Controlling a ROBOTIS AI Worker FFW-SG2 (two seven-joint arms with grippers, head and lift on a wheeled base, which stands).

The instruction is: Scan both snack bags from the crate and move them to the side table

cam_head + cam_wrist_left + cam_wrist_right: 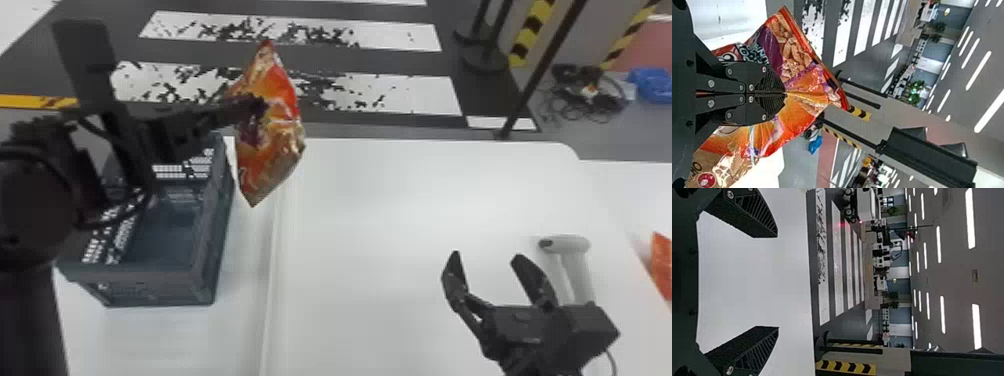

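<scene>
Snack bag in orange and red hangs from the left gripper, whose flat fingers are pressed together on its wrapper, bunching the film into folds at the pinch. Held above the tabletop near the right side of the crate, the bag has both ends free, a hold that likely keeps it off the rim and leaves much of the packaging exposed for a scan. Across the white table, the right gripper waits with its fingers spread and nothing between them, close by the pale scanner; whether the two touch cannot be told. That placing probably suits a split of work, one arm presenting the goods, the other handling the reader. At the head view's right edge, an orange-red item, cut off by the frame, may be the other bag, already delivered. Scanning looks to be the step ahead, and the slack wrapper could crease over its code, so a slight turn toward the reader may be needed.
</scene>
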